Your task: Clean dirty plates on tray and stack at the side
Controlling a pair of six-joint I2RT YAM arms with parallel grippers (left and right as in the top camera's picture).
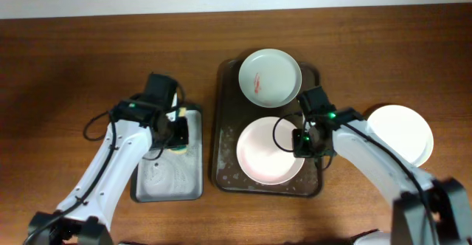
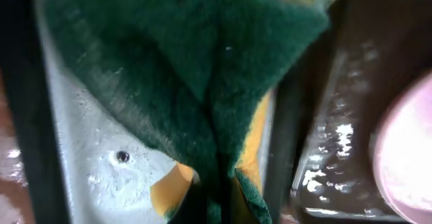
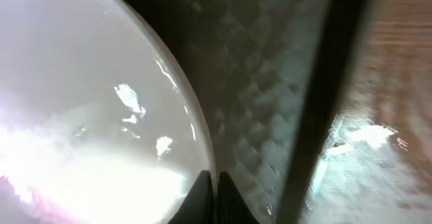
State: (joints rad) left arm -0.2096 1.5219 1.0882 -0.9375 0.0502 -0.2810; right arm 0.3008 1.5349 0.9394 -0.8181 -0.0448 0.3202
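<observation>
1. We see the tray [image 1: 223, 97] mid-table, carrying two plates: the far plate [image 1: 270, 76] sits behind the near plate [image 1: 264, 156]
2. We find a third plate [image 1: 402, 133] on the table [image 1: 74, 68], right of the tray
3. Left of the tray we see a smaller metal tray [image 1: 166, 180], with a sponge [image 2: 202, 69] held above it in our left gripper
</observation>
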